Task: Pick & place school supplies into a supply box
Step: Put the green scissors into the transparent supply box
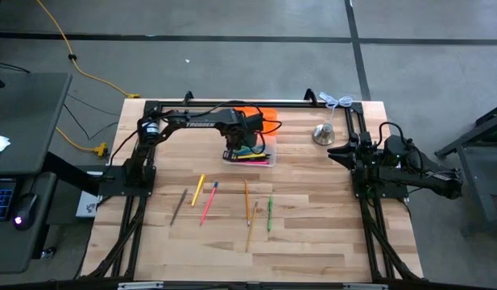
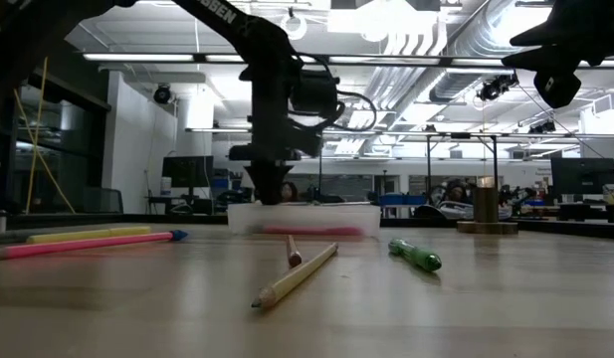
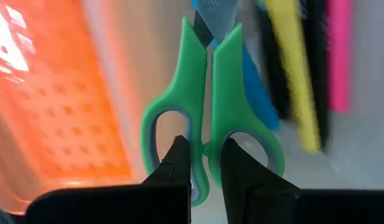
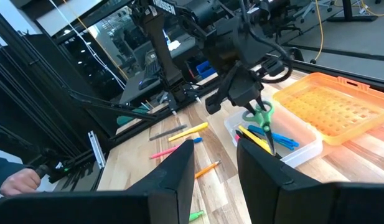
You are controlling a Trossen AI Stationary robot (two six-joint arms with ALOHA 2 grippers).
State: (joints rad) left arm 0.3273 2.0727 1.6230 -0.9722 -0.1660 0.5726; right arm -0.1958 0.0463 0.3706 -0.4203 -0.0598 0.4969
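The supply box point(image 1: 260, 161) is a clear tray with its orange lid point(image 1: 262, 118) folded open toward the far edge; pink, yellow, blue and dark pens point(image 3: 297, 74) lie inside. My left gripper point(image 3: 201, 149) points down over the box, shut on the green-handled scissors point(image 3: 207, 87); their blades point(image 4: 269, 138) point down into the box. Several more supplies lie on the table toward the near edge: a yellow pen point(image 1: 198, 189), a pink pen point(image 1: 209, 202), pencils point(image 1: 248, 205) and a green marker point(image 1: 270, 214). My right gripper point(image 4: 215, 163) waits open at the table's right side. My left gripper pinches the scissors' handles point(image 3: 204, 134) between its two fingers, where the inner rims of the two finger loops meet. The fingers point(image 3: 179, 158) come from above, pointing down, one over each loop's opening. The scissors hang upright below them, blades down inside the box; whether the tips touch its floor, I cannot tell.
A silvery bell-like object point(image 1: 325, 134) stands at the far right, close to my right arm. A white cord point(image 1: 337, 101) lies at the far edge. Bare wood stretches across the near part of the table, below the loose pens.
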